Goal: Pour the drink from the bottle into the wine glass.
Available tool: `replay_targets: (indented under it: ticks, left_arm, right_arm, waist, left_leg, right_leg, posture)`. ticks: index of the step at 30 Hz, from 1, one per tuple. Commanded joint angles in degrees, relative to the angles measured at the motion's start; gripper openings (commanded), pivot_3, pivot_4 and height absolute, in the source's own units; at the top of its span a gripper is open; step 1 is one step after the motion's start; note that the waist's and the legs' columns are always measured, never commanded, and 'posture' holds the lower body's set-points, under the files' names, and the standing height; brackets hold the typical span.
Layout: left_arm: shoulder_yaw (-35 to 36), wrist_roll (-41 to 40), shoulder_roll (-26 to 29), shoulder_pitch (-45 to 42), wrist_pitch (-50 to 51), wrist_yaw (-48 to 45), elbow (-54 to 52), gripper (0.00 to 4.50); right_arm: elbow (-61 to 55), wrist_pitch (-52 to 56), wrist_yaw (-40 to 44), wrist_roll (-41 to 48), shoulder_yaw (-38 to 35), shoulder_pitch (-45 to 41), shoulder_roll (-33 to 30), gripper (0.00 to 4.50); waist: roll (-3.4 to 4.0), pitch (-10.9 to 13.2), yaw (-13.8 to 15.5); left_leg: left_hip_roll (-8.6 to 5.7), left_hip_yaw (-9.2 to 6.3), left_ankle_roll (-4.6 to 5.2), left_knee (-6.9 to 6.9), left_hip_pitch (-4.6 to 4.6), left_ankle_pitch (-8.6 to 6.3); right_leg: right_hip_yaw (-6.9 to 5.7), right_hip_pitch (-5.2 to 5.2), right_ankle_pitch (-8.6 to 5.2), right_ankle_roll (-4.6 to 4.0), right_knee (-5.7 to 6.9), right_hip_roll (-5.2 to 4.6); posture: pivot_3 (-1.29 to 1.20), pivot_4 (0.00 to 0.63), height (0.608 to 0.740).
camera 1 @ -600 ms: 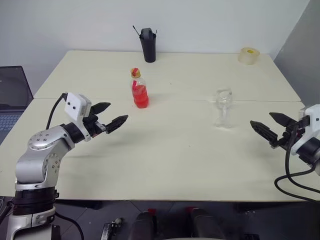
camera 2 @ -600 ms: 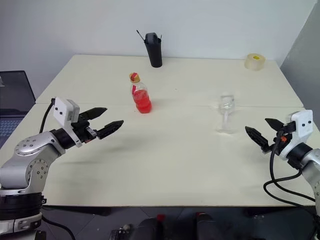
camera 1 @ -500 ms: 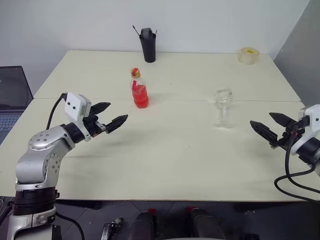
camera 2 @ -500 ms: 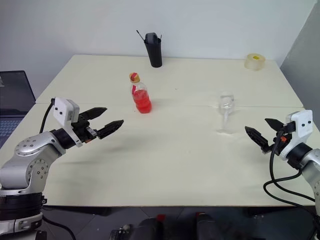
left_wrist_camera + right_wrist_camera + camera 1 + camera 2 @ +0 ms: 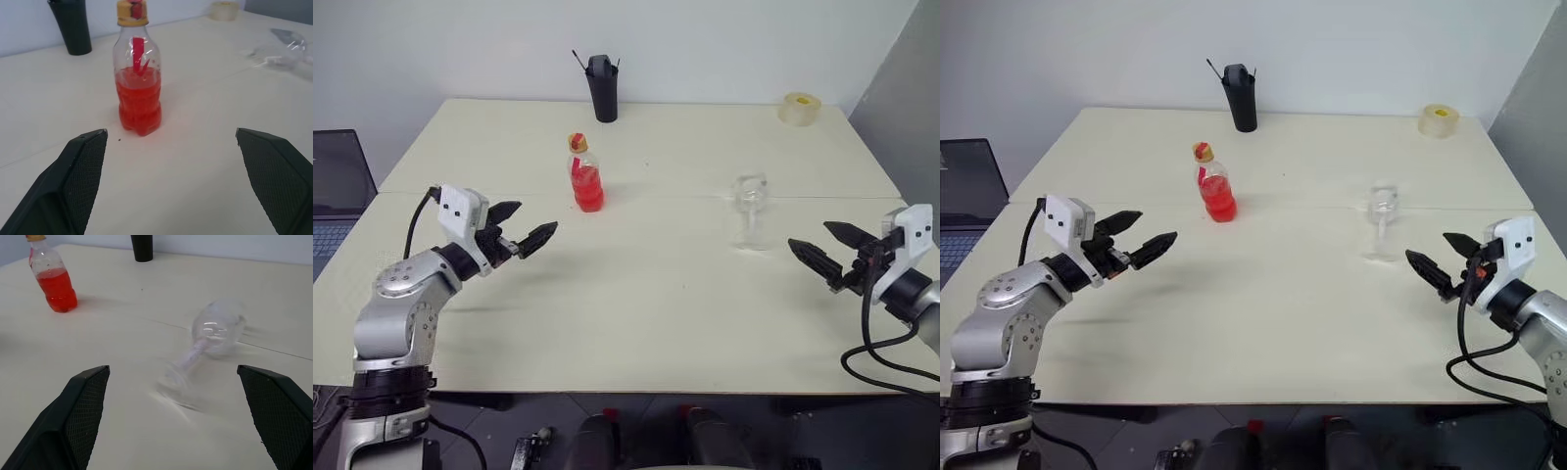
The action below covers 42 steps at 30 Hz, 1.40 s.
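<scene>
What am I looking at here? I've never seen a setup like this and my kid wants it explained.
It is a two-armed robot at a pale table. The two wide pictures come from cameras on its head, looking down over its arms. The two close-up pictures come from cameras on its wrists, looking out between the black fingers.

Each arm ends in a claw: the left claw and the right claw. Both are open and hold nothing.

On the table stand a small bottle with a yellow cap, about half full of red drink, and an empty wine glass. At the far edge are a black holder and a roll of tape. A laptop sits off to the left.
</scene>
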Motion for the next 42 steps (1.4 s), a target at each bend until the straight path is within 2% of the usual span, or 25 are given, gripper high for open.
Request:
replay_targets:
  ticks: [1, 7, 15, 24, 34, 42]
  left_arm:
    - [-2.64, 3.4, -2.25, -3.0, -2.73, 2.8, 1.01, 4.5]
    - [-7.33, 8.84, -7.78, -7.1, -4.54, 7.54, 5.72, 4.5]
    - [-10.69, 15.77, -15.22, -15.15, -8.61, 16.33, 17.53, 4.5]
    - [-10.05, 18.47, -21.23, -22.57, -15.52, 22.62, 30.19, 4.5]
    - [-8.72, 20.03, -22.99, -27.17, -25.03, 28.16, 40.46, 4.5]
    - [-6.89, 18.83, -24.8, -32.27, -31.85, 27.37, 50.91, 4.5]
  right_arm:
    - [-5.25, 1.14, -1.12, 1.39, 4.16, -2.86, 0.64, 4.46]
    - [-8.9, 2.17, -5.02, -1.63, 14.84, -7.61, 4.09, 4.46]
    - [-8.41, 0.59, -7.25, -5.12, 20.44, -9.73, 7.76, 4.46]
    - [-8.66, 0.39, -7.53, -7.03, 20.9, -10.03, 8.72, 4.46]
    - [-9.26, 0.42, -8.54, -8.08, 20.51, -9.28, 9.03, 4.46]
    - [-10.1, 0.82, -8.92, -8.5, 20.3, -8.76, 9.22, 4.46]
  waist:
    - [0.0, 0.0, 0.01]
    - [-0.01, -0.01, -0.05]
    - [-0.02, -0.01, 0.08]
    - [-0.03, -0.01, -0.11]
    - [-0.03, -0.01, 0.01]
    - [-0.04, -0.01, 0.03]
  left_leg:
    - [-0.01, 0.01, 0.0, 0.01, 0.0, 0.0]
    - [-0.02, -0.02, -0.01, 0.04, -0.03, 0.01]
    - [-0.07, -0.06, -0.02, 0.09, -0.07, 0.01]
    - [-0.06, -0.06, -0.03, 0.08, -0.07, 0.02]
    - [-0.1, -0.07, -0.04, 0.09, -0.08, 0.02]
    - [-0.14, -0.08, -0.04, 0.09, -0.09, 0.03]
  right_leg:
    - [0.01, 0.0, 0.0, 0.0, 0.01, 0.0]
    - [-0.01, -0.03, 0.0, 0.0, 0.03, 0.0]
    - [-0.07, -0.04, 0.0, 0.0, 0.03, -0.01]
    - [-0.07, -0.07, 0.0, 0.0, 0.07, -0.02]
    - [-0.08, -0.07, 0.0, 0.0, 0.06, -0.02]
    - [-0.12, -0.07, 0.0, 0.01, 0.06, 0.0]
  posture:
    - [0.0, 0.15, 0.74]
    - [0.0, 0.15, 0.74]
    - [0.0, 0.15, 0.74]
    - [0.0, 0.15, 0.74]
    - [0.0, 0.15, 0.74]
    - [0.0, 0.15, 0.74]
